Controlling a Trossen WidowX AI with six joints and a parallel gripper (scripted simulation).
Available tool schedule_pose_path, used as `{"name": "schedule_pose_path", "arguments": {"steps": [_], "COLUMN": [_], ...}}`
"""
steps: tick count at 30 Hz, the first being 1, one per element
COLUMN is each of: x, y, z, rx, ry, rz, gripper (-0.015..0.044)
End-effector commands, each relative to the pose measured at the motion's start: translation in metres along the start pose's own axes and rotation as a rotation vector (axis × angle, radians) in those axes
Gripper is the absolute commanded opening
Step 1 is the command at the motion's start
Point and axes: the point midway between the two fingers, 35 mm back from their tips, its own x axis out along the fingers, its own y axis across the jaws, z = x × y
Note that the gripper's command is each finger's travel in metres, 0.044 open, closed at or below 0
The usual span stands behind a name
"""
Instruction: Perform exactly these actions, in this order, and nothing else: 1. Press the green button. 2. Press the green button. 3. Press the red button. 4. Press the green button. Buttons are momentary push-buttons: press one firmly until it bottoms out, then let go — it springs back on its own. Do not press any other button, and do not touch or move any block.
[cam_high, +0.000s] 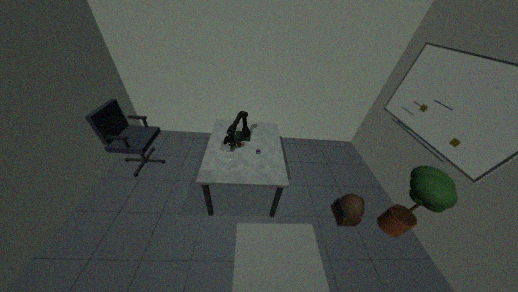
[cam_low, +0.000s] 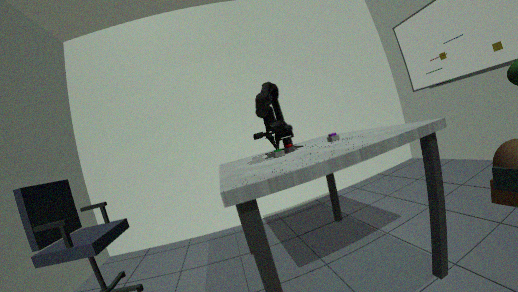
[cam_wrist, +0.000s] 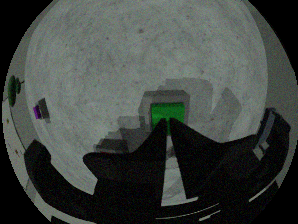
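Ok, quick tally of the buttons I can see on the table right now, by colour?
Green button: 1, right at the tips of the shut gripper
Red button: 1
Purple button: 1
Total: 3

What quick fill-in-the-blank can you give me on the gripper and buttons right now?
1. The gripper has its fingers ____.
2. Its fingertips point at the ____ button.
3. The purple button sits on the ____, apart from the arm.

Missing words: shut; green; table
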Motion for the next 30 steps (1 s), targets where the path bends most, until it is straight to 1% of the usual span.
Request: {"name": "schedule_pose_path", "arguments": {"steps": [1,8,30], "x": [-0.026,-0.028,0.005], "y": [-0.001,0.0,-0.001], "z": [0.0,0.0,0.0], "rx": [0.002,0.003,0.003], "ry": [-0.001,0.0,0.0], "rz": [-0.006,-0.006,-0.006], "gripper": [0.002,0.002,0.002]}}
